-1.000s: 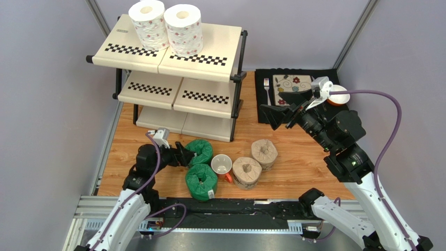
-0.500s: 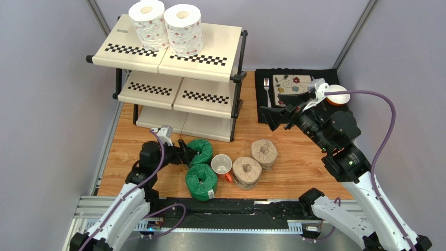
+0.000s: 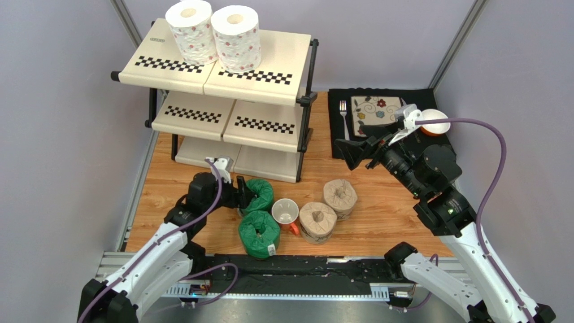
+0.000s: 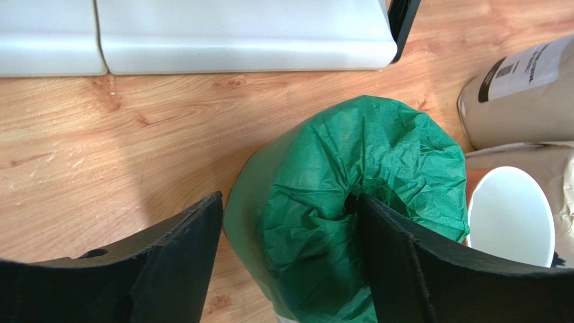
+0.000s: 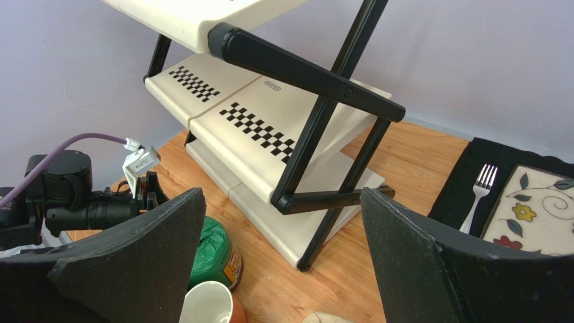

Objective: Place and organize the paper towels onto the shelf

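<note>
Step in hand: pick-up of the far green roll (image 3: 260,192). L gripper (image 4: 286,202) is down over it on the table (image 3: 391,208), just in front of the shelf (image 3: 283,54). One finger sits at the roll's centre hole and the other outside its left wall, so the jaws straddle one side of the roll, not the whole thing. Can't tell if they pinch yet; the outer finger looks touching or a hair off. R gripper (image 3: 353,151) hangs spread wide w/ nothing in it, over the table's right side near the shelf's end post.

Progress, my guess: approx a third done. Two white floral rolls (image 3: 236,37) stand side by side on the top tier. No rolls seen on mid & bottom tiers. On the table: 2nd green roll (image 3: 259,234) and two tan rolls (image 3: 317,222), w/ a mug (image 3: 285,212) between greens & tans.

Next move calls for a firm squeeze on the wall, then a straight lift clear of the mug & 2nd green roll, both just beside. After that, carry to a free tier, prob. the middle.

The wrapper is crinkly, soft green paper tucked into the core. It will likely give & slip, so the grip needs depth.
</note>
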You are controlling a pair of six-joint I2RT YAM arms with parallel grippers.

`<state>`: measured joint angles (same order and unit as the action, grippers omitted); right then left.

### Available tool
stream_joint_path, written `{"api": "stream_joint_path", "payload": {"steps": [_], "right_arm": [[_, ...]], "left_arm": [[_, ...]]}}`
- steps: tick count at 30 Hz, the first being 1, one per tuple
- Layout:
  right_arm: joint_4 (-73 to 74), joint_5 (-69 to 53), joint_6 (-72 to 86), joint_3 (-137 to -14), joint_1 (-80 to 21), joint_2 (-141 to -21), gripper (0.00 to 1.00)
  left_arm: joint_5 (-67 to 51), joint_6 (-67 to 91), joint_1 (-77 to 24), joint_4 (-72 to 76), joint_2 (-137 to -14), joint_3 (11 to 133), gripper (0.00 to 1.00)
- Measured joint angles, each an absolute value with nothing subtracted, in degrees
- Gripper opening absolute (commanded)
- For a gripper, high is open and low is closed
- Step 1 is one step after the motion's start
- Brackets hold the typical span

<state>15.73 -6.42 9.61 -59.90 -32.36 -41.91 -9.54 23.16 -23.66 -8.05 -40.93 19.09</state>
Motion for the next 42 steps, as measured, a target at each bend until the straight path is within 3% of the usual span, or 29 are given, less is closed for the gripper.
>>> {"api": "stream_joint_path", "payload": {"steps": [4,7,8,11,35,42], "right_arm": [[16.1,-6.0,9.6,-59.8,-32.4,-41.9,0.90],[16.1,-5.8,9.6,-59.8,-32.4,-41.8,0.90],[16.1,-5.7,9.6,-59.8,-32.4,-41.8,0.90],[16.3,-5.4,9.6,-59.8,-32.4,-41.8,0.90],[17.3,-4.3,9.1,-59.8,-32.4,-41.5,0.90],[20.3,-3.9,7.6,-60.1,-32.4,-41.5,0.91]], "left_arm": [[-7.5,22.2,-26.1,-9.0,-42.5,20.5,0.63],[-6.8,21.8,-27.1,-9.1,-43.4,21.0,0.42],[-6.8,21.8,-27.3,-9.0,-43.5,21.1,0.31],[-6.8,21.4,-27.4,-9.1,-43.5,21.5,0.21],[-4.8,19.6,-27.4,-20.2,-36.2,35.3,0.19],[2.1,17.6,-27.4,-22.9,-34.0,47.4,0.18]]}}
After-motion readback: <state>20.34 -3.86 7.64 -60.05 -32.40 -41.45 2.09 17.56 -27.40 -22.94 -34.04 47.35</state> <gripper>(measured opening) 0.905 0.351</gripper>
